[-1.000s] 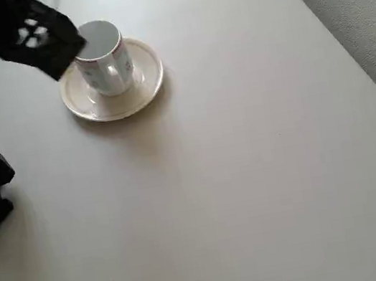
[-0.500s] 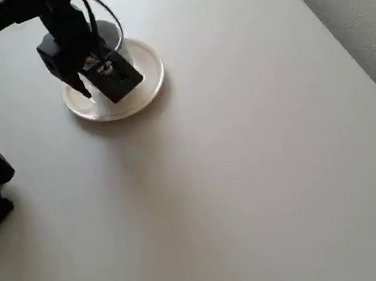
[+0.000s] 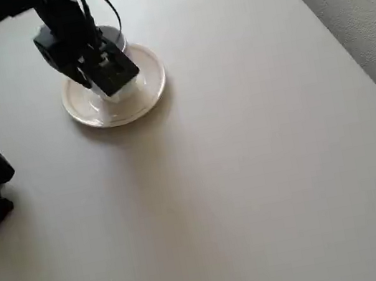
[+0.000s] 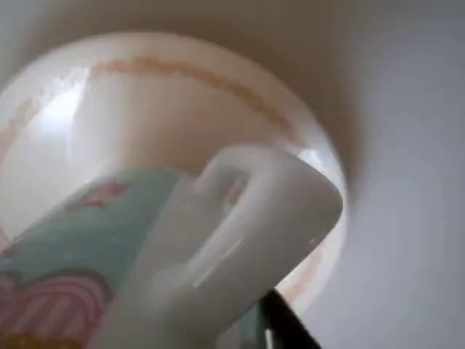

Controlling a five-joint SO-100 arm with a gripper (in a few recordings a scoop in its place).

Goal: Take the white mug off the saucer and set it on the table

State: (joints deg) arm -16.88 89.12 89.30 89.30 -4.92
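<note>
Grey carpet (image 3: 353,2) borders the beige worktop (image 3: 252,173). Upper left, the saucer (image 3: 150,89) carries the mug (image 4: 145,269), now mostly hidden overhead by the black end effector (image 3: 108,82), which has shifted slightly up since half a second ago. Whether it grips cannot be told; the wrist view shows the handle (image 4: 247,225) close.

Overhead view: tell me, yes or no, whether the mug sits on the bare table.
No. The mug is over the saucer, under the hand, not on the bare table.

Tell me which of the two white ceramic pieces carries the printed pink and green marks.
The white mug: the wrist view shows pink and green print beside its handle. The saucer beneath is plain cream apart from a faint rim line.
</note>
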